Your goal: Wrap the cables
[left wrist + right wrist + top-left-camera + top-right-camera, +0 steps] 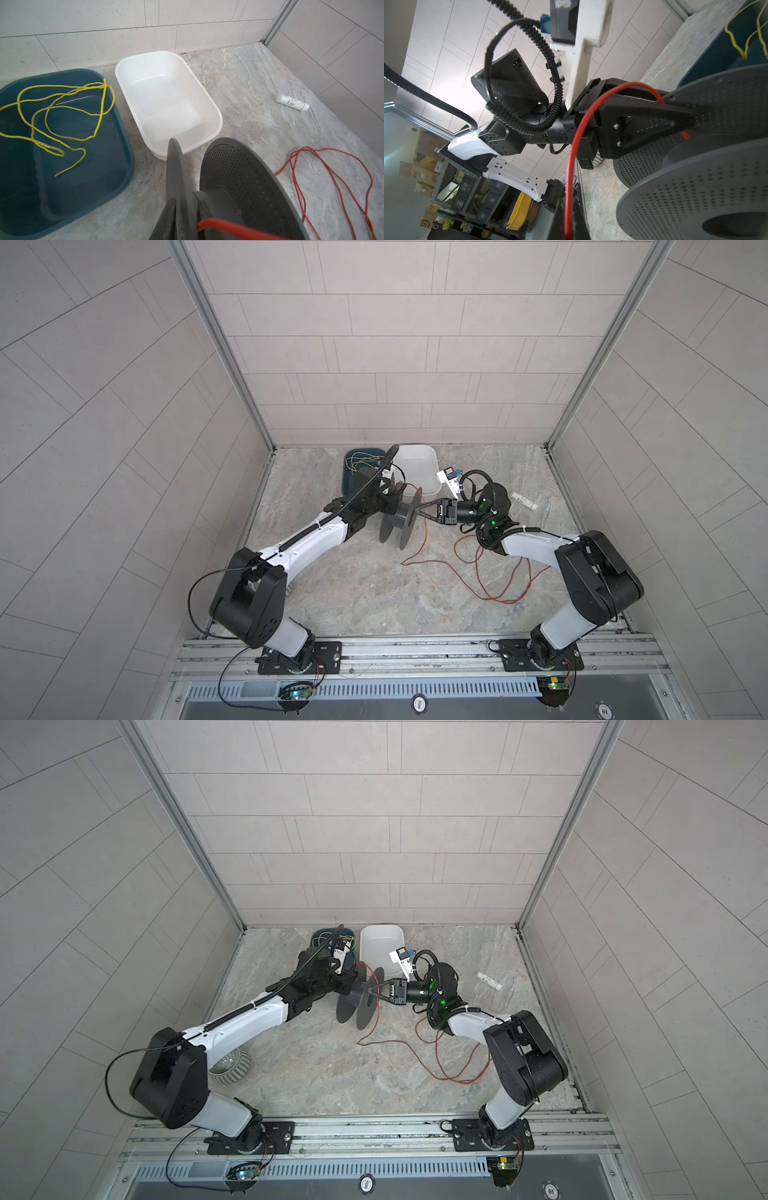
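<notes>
The spool [397, 521] is seen upright near the middle of the desk [365, 601], its axle lying level between the two arms. Whether its rims touch the desk cannot be told. In the right wrist view the left pincer [689, 113] is shown with its fingers drawn together on the rim of the spool's left flange. The right pincer [417, 512] is placed at the right flange and is clamped on the cable [570, 162], which is seen running between its fingers at the edge of the right wrist view. From there the cable is carried in an arc over to the left pincer, where it is lost behind a finger. A short red end is shown just beside the fingertips at the flange. In both top views the rest of the cable is seen hanging from the right pincer down to the desk and lying in loose loops in front of the right arm.

Behind the spool two trays are set side by side by the back wall. A yellow wire [104, 84] is tangled loosely in the teal tray [99, 182], and the white tray [166, 104] is set to its right. A tube [292, 102] is laid on the desk well to the right of the trays. A striped bowl [232, 1071] is partly hidden under the left arm.
</notes>
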